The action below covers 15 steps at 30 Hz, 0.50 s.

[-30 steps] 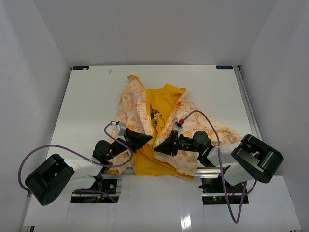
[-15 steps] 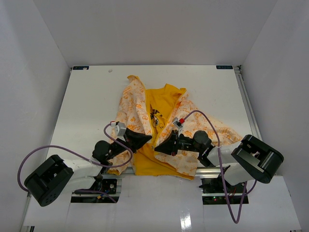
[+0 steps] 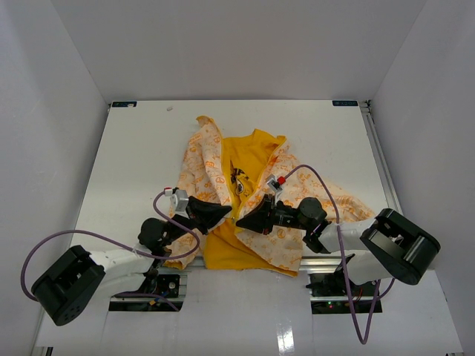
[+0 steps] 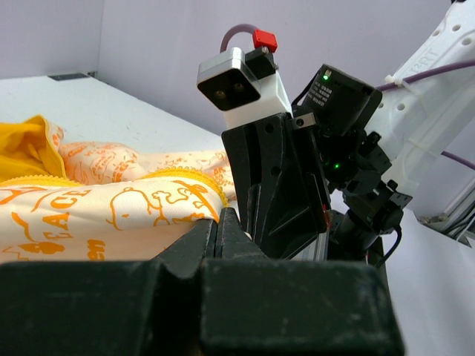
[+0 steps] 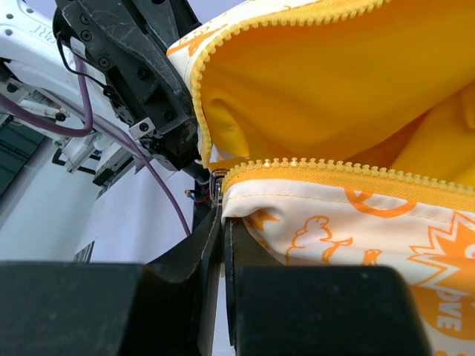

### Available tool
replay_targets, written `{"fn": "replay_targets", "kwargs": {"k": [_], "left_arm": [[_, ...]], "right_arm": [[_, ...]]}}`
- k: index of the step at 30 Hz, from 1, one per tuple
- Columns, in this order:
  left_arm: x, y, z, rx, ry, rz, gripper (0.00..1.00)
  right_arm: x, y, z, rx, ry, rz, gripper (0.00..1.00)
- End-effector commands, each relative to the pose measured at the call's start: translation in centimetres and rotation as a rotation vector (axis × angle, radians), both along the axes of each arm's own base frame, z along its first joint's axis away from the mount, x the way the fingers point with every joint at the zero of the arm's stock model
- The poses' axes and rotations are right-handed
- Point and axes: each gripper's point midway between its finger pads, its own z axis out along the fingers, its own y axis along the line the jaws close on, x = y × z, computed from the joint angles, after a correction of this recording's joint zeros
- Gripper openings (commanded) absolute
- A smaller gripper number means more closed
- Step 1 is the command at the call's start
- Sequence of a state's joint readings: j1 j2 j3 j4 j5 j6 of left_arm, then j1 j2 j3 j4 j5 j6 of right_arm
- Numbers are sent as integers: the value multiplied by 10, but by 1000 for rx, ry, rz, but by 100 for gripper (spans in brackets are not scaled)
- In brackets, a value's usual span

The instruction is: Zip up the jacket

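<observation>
Fingertips [image 4: 200, 241] of the left gripper [image 3: 228, 213] and right gripper [image 3: 240, 222] press together, each pinching a lower zipper edge of the jacket [image 3: 211, 159]; beyond them we see it lying open, cream with orange print, yellow lining and teeth.

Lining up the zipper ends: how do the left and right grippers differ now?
The left gripper reaches in from the left, the right gripper from the right. The right gripper pinches the jacket edge beside a metal zipper piece; none shows at the left gripper's pinch. Both are shut on fabric, tips nearly meeting.
</observation>
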<state>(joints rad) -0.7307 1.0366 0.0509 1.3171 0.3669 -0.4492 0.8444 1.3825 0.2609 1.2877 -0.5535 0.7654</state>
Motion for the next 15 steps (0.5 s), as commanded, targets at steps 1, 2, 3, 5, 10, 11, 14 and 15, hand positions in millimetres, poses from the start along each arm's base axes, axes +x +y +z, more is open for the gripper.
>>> {"fn": "replay_targets", "kwargs": {"k": [1, 2, 3, 5, 10, 11, 14, 15], "left_arm": [[-44, 46, 83, -318, -333, 32, 0], [-43, 47, 84, -324, -333, 38, 0], [-43, 48, 84, -327, -334, 41, 0], [-44, 49, 85, -331, -336, 41, 0], [-44, 48, 84, -327, -332, 38, 0], [-44, 48, 84, -327, -332, 37, 0], [-45, 47, 84, -326, -333, 31, 0], [-45, 47, 84, -326, -334, 29, 0]], "right_arm": [[-16, -10, 98, 335, -328, 43, 8], [-18, -10, 98, 338, -354, 50, 8], [-19, -11, 97, 339, -374, 53, 8], [-21, -13, 95, 335, -405, 49, 8], [-24, -15, 96, 341, -450, 55, 8], [-25, -15, 97, 346, -460, 60, 8], [-27, -18, 101, 363, -488, 57, 8], [-28, -19, 103, 368, -499, 55, 8]]}}
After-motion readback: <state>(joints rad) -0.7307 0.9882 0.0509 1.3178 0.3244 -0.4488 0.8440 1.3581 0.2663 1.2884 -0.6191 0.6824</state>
